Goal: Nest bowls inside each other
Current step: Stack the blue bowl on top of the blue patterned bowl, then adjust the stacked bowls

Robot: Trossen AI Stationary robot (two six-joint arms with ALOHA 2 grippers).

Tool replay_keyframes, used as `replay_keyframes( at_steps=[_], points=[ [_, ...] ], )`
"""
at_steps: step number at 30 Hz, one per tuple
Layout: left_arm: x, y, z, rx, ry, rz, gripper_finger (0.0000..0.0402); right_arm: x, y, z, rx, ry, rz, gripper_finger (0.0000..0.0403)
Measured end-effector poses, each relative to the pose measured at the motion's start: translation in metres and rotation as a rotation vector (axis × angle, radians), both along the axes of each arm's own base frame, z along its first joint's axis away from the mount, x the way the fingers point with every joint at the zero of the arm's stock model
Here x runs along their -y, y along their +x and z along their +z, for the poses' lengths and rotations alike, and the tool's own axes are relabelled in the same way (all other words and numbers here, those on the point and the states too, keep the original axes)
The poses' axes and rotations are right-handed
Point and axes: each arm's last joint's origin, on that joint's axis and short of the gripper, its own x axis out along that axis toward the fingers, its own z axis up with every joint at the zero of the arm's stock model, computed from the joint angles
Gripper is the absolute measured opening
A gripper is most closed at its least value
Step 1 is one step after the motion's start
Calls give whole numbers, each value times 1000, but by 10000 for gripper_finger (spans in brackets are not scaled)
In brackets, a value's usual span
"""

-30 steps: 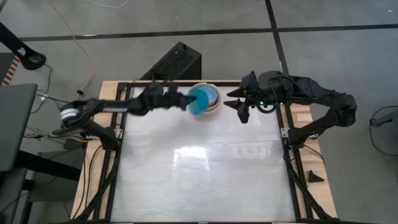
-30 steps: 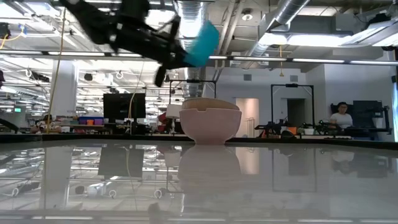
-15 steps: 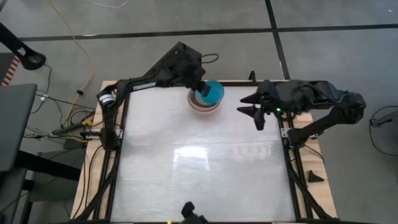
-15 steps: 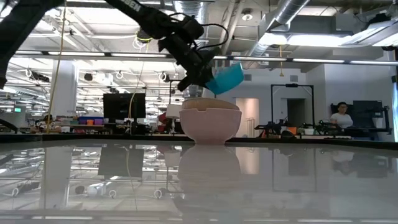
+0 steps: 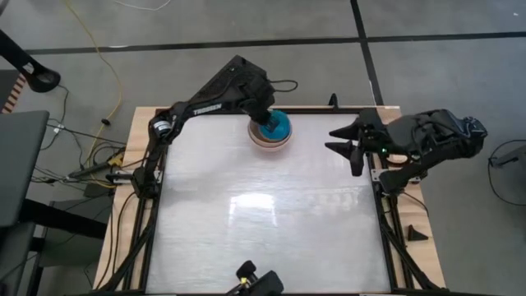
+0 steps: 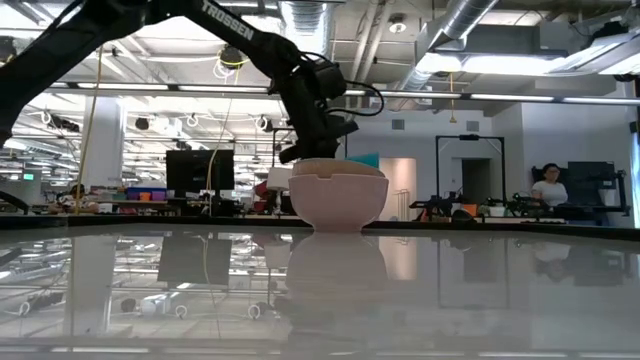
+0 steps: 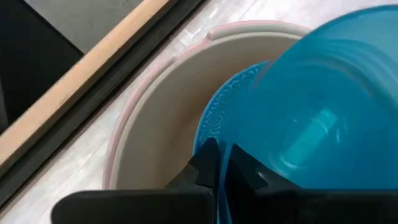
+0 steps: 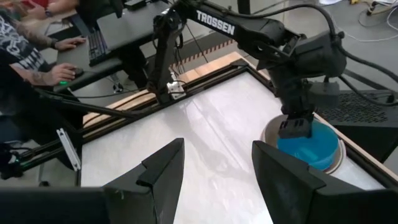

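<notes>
A stack of bowls (image 5: 256,141) stands at the table's far edge, its pinkish-white outer bowl (image 6: 338,200) resting on its base. Inside it are a grey-white bowl (image 7: 155,106) and a light blue bowl (image 7: 214,118). The turquoise bowl (image 5: 277,129) is the top one, mouth up, and my left gripper (image 5: 264,121) is shut on it from the far side. In the low view only a turquoise edge (image 6: 368,160) shows above the stack. My right gripper (image 5: 350,148) hangs open above the table's right edge, holding nothing. My left gripper pinches the turquoise bowl's rim (image 7: 227,148) between its two fingers, one on the inner wall and one on the outer. The fingers slant down from the table's far side. The bowl sits low inside the light blue bowl; whether it rests there, I cannot tell.
The wooden frame (image 5: 205,111) and black rails edge the table close behind the stack. The wide white tabletop (image 5: 263,222) stretches toward the near edge. A person sits far off in the room (image 6: 548,186), and another person's hands (image 8: 59,71) rest at a desk beyond the table.
My left gripper has swung from level to pointing steeply down and carried the turquoise bowl from high above the stack down into it. The bowl has turned from lying on its side to mouth up. My right gripper has drawn back toward the table's right edge, still open.
</notes>
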Motion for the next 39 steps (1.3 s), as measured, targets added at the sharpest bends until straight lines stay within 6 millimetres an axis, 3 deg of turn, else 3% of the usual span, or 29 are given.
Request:
replay_keyframes(
  at_steps=[16, 20, 25, 30, 35, 39],
  points=[
    [1, -11, 1, -150, 69, -11, 4, 0, -1, -1, -9, -7, -11, 222],
    [3, -12, 9, -126, 87, -45, 49, 0, -1, -1, -10, -11, -10, 222],
    [4, -12, 14, -95, 68, -47, 147, 0, -1, -1, -12, -14, -8, 222],
    [7, -16, 45, 36, 109, -13, 230, 0, -1, -1, -16, -15, -8, 222],
    [16, -20, 75, 144, 128, 12, 252, 0, -1, -2, -18, -15, -7, 222],
    [32, -12, 79, 162, 128, -40, 243, 0, -1, -2, -22, -17, -7, 222]
  ],
)
